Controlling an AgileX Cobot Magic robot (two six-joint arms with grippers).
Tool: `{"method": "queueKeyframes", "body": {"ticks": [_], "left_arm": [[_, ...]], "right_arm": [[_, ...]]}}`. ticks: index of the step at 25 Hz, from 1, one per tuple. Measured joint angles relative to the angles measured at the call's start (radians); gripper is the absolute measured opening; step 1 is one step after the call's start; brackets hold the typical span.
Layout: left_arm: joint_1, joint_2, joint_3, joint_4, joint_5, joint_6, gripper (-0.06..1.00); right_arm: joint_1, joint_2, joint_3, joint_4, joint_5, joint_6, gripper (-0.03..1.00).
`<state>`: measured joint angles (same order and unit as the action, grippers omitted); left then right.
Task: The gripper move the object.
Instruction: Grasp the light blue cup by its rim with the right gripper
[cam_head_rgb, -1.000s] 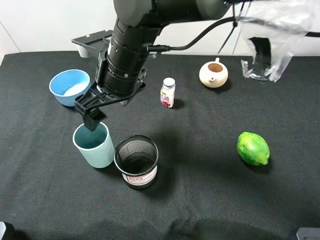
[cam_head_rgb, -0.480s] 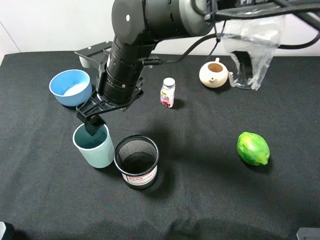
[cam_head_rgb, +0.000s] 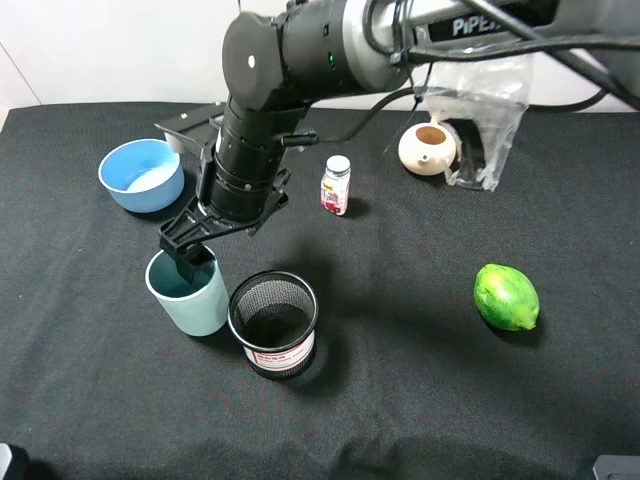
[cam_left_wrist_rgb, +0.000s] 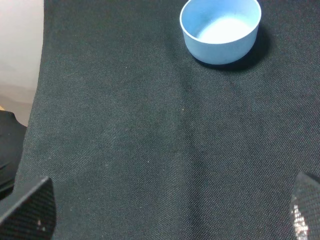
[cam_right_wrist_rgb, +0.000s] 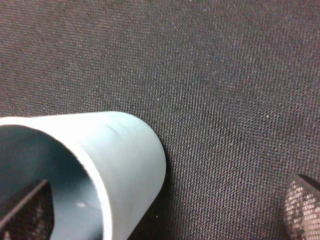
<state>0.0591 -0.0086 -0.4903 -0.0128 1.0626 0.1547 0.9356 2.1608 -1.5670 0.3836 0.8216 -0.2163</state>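
The pale teal-blue cup (cam_head_rgb: 190, 300) stands upright on the black cloth, right beside the black mesh holder (cam_head_rgb: 273, 322). My right gripper (cam_head_rgb: 190, 255), on the thick black arm reaching across from the right, is at the cup's rim. In the right wrist view the cup (cam_right_wrist_rgb: 125, 150) fills the lower left; one finger (cam_right_wrist_rgb: 25, 210) is inside it and the other (cam_right_wrist_rgb: 302, 210) is outside, far apart, so the gripper (cam_right_wrist_rgb: 165, 210) is open and straddles the cup wall. My left gripper (cam_left_wrist_rgb: 167, 215) is open and empty over bare cloth.
A wide blue bowl (cam_head_rgb: 140, 175) sits at the back left, also in the left wrist view (cam_left_wrist_rgb: 220, 27). A small white bottle (cam_head_rgb: 336, 185), a cream teapot (cam_head_rgb: 427, 148), a plastic bag (cam_head_rgb: 480, 110) on the arm and a green lime (cam_head_rgb: 506, 297) lie to the right.
My right gripper has come down slightly, its finger dipping into the cup's mouth. The arm and its hanging plastic bag have shifted left. The cup has not moved.
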Motion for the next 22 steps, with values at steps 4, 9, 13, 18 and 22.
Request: {"method": "queueKeyframes", "body": {"ticks": [4,9,13,18,22], "left_arm": [[0.000,0.000,0.000,0.000,0.000,0.000,0.99],[0.000,0.000,0.000,0.000,0.000,0.000,0.99],[0.000,0.000,0.000,0.000,0.000,0.000,0.99],[0.000,0.000,0.000,0.000,0.000,0.000,0.99],[0.000,0.000,0.000,0.000,0.000,0.000,0.99]], "right_arm": [[0.011,0.018,0.000,-0.006,-0.001,0.055,0.69],[0.033,0.038,0.000,-0.035,-0.011,0.142,0.69],[0.042,0.045,0.000,-0.074,-0.018,0.197,0.69],[0.053,0.046,0.000,-0.121,-0.020,0.247,0.69],[0.053,0.046,0.000,-0.131,-0.021,0.255,0.69]]}}
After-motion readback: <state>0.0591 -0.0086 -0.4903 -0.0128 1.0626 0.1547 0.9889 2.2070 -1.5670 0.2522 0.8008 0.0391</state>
